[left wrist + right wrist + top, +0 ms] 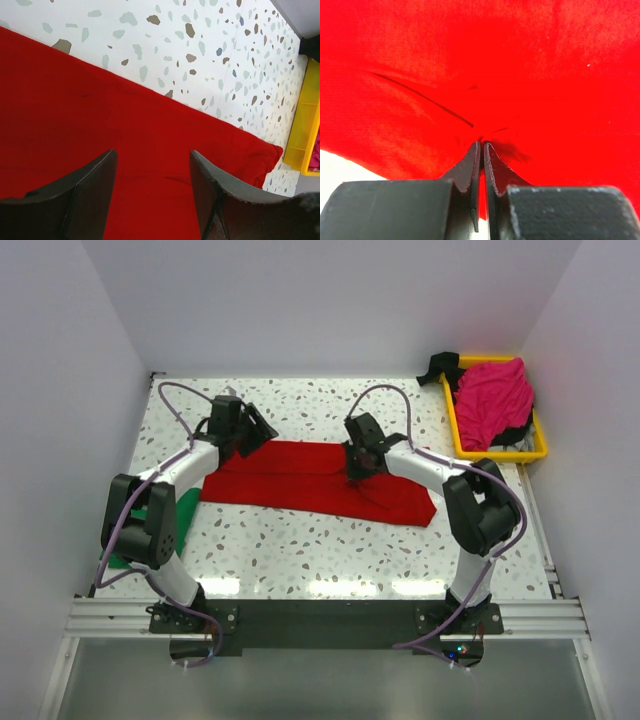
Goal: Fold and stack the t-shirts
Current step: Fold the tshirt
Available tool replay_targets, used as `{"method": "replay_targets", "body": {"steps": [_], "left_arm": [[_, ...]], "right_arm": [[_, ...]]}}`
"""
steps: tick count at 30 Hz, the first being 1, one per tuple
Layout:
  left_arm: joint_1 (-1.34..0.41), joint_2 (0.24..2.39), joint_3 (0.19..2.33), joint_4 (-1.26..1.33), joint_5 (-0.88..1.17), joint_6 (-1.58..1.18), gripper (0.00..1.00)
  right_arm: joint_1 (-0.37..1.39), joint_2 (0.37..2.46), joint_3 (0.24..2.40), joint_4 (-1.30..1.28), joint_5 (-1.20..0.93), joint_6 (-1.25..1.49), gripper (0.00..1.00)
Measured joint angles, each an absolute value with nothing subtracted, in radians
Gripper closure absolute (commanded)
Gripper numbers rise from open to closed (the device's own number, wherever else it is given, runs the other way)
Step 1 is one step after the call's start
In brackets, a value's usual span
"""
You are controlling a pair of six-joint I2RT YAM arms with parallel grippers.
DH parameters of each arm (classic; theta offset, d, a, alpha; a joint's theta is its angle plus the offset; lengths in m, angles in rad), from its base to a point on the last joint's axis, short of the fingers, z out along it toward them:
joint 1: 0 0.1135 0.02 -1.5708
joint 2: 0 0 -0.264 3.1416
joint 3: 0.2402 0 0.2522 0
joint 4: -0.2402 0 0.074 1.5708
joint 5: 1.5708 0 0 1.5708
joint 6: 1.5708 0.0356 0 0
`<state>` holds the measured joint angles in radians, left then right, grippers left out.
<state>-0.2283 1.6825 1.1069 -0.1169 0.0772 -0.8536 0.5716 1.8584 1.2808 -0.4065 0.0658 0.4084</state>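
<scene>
- Top view: the red t-shirt [300, 480] lies across the middle of the bench [300, 550] as a long, flattened band, so I judge it only partly folded.
- The left claw [252, 430] hangs over the band's far left corner. The right claw [357, 472] is down on the cloth near its middle.
- The green t-shirt [186, 512] lies at the left edge of the bench, mostly hidden under the left arm, and I cannot tell whether it is folded.
- The magenta-pink t-shirt [495, 400] sits crumpled in the yellow tray [500, 455] at the far right, not yet handled as far as its shape shows. No stack exists yet, so most of the task is left to do.
- Left wrist view: the left claw [152, 170] has its fingers wide apart above the red t-shirt [75, 110] with nothing between them. The shirt's far edge runs straight against the speckled bench [200, 50], and the yellow tray [305, 125] shows at the right.
- Right wrist view: the right claw [481, 150] has its fingers pressed together at the cloth. Creases in the red t-shirt [520, 65] run into the fingertips, so I judge that it pinches a thin fold. A sliver of bench [340, 165] shows at the lower left.
</scene>
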Motion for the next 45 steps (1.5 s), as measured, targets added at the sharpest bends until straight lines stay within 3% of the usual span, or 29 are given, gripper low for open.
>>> {"method": "replay_targets", "body": {"steps": [4, 6, 9, 11, 14, 26, 33, 45], "left_arm": [[-0.227, 1.682, 1.107, -0.117, 0.08, -0.854, 0.36], [-0.227, 1.682, 1.107, -0.117, 0.084, -0.854, 0.36], [-0.226, 1.683, 1.107, -0.117, 0.089, -0.854, 0.36], [-0.226, 1.683, 1.107, -0.117, 0.093, -0.854, 0.36], [-0.226, 1.683, 1.107, -0.117, 0.098, -0.854, 0.36], [-0.225, 1.683, 1.107, -0.117, 0.117, -0.854, 0.36], [-0.225, 1.683, 1.106, -0.117, 0.127, -0.854, 0.36], [-0.225, 1.683, 1.106, -0.117, 0.127, -0.854, 0.36]], "right_arm": [[0.554, 1.859, 1.281, -0.395, 0.031, 0.427, 0.96], [0.549, 1.859, 1.281, -0.392, 0.015, 0.434, 0.9], [0.549, 1.859, 1.279, -0.383, -0.003, 0.442, 0.8], [0.549, 1.858, 1.273, -0.375, -0.014, 0.448, 0.66], [0.546, 1.85, 1.251, -0.37, -0.02, 0.458, 0.56], [0.337, 1.554, 1.008, -0.363, -0.011, 0.533, 0.59], [0.258, 1.551, 0.895, -0.334, -0.023, 0.577, 0.6], [0.247, 1.623, 0.89, -0.247, -0.048, 0.61, 0.62]]}}
